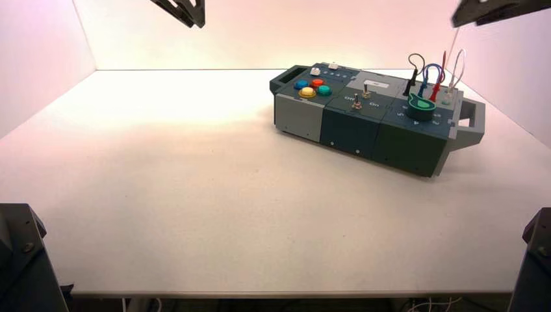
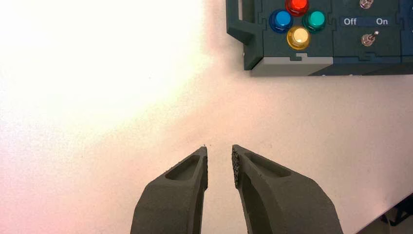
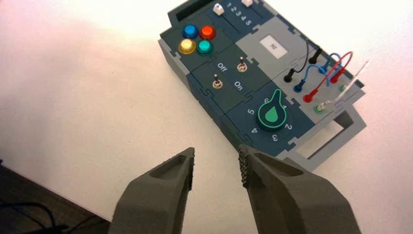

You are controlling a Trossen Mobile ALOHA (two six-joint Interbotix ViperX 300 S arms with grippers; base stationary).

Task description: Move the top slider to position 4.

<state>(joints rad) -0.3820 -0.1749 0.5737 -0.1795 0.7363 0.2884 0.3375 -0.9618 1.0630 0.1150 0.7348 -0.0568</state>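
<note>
The box [image 1: 364, 130] stands turned at the right rear of the table. Two small white slider caps sit at its far left end, beyond the coloured buttons. The top slider [image 1: 333, 65] is the farther cap, by the box's back edge; the right wrist view shows it [image 3: 247, 2] beyond a row of numbers. The other cap [image 3: 218, 8] sits nearer the buttons. My left gripper [image 2: 219, 151] hangs slightly open and empty over bare table, left of the box. My right gripper [image 3: 216, 153] is open and empty, high above the box's near side. No slider shows in the left wrist view.
Blue, red, yellow and green round buttons [image 3: 197, 39], two toggle switches [image 3: 229, 73] lettered Off and On, a green knob [image 3: 272, 114] and looped wires [image 3: 321, 73] fill the box top. Handles stick out at both box ends. The arm bases [image 1: 19, 260] flank the table's front edge.
</note>
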